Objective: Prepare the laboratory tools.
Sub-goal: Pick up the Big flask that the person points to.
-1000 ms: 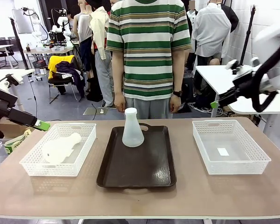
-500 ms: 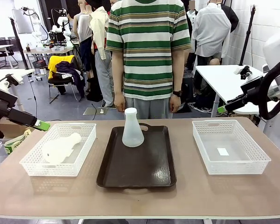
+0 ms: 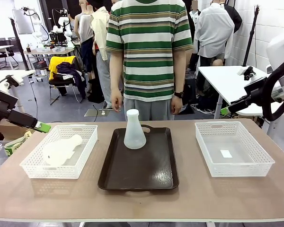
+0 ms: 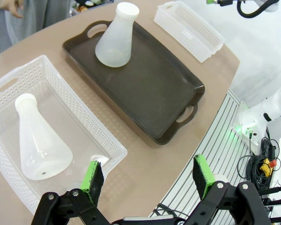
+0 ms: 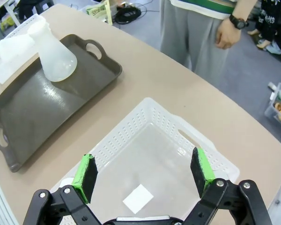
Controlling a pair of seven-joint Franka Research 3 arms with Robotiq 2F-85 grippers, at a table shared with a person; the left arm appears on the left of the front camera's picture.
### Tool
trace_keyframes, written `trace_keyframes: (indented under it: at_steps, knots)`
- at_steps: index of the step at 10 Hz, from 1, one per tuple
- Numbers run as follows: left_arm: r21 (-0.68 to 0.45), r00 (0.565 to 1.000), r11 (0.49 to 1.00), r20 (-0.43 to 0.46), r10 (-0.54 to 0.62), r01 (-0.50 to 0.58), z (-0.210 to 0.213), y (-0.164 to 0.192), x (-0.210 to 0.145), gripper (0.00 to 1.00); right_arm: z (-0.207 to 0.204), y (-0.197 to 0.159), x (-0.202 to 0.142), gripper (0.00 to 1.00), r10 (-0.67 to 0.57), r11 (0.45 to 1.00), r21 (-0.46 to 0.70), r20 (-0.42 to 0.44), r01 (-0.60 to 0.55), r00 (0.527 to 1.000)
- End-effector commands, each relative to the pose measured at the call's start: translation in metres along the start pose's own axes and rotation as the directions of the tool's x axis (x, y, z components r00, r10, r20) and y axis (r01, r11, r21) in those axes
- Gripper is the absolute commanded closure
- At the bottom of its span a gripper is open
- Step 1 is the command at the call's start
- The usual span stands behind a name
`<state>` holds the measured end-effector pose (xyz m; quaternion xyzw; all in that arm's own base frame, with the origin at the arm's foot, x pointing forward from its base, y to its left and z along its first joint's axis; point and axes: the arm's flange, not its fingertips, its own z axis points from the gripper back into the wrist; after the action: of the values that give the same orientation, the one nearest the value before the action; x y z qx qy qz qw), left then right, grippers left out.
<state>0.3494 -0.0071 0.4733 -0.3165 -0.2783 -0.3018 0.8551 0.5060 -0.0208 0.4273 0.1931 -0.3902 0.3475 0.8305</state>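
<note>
We see one flask (image 3: 134,130) upright at far end of the tray (image 3: 146,175), mid worktop (image 3: 203,198). 2nd flask (image 3: 61,150) lies on its side in left basket (image 3: 52,171). Right basket (image 3: 241,171) has a white slip (image 3: 226,153). Left jaws & right jaws spread wide, nothing btwn them, out by worktop's edges.

white against brown and tan
two translucent frosted-white conical flasks (image 3: 134,130) (image 3: 61,150), dark brown rectangular tray (image 3: 142,165), white mesh plastic baskets (image 3: 49,171) (image 3: 241,169), tan tabletop (image 3: 142,203), person's green-and-white striped shirt (image 3: 149,47).
</note>
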Motion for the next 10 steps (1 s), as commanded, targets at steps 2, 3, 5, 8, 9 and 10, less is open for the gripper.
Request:
trace_keyframes:
  at_steps: [2,3,5,8,9,10]
  knots:
    - [-0.019,1.0,1.0,0.019,-0.015,0.016,-0.0005,0.0024,-0.0009,0.0,0.0003,0.0009,0.0001,0.0,0.007,1.0,0.007,0.005,-0.007,1.0]
    - [-0.019,1.0,1.0,0.019,-0.015,0.016,-0.0005,0.0024,-0.0009,0.0,0.0003,0.0009,0.0001,0.0,0.007,1.0,0.007,0.005,-0.007,1.0]
    - [-0.019,1.0,1.0,0.019,-0.015,0.016,-0.0005,0.0024,-0.0009,0.0,0.0003,0.0009,0.0001,0.0,0.007,1.0,0.007,0.005,-0.007,1.0]
    - [-0.019,1.0,1.0,0.019,-0.015,0.016,-0.0005,0.0024,-0.0009,0.0,0.0003,0.0009,0.0001,0.0,0.007,1.0,0.007,0.005,-0.007,1.0]
    - [-0.019,1.0,1.0,0.019,-0.015,0.016,-0.0005,0.0024,-0.0009,0.0,0.0003,0.0009,0.0001,0.0,0.007,1.0,0.007,0.005,-0.007,1.0]
    - [-0.019,1.0,1.0,0.019,-0.015,0.016,-0.0005,0.0024,-0.0009,0.0,0.0003,0.0009,0.0001,0.0,0.007,1.0,0.007,0.005,-0.007,1.0]
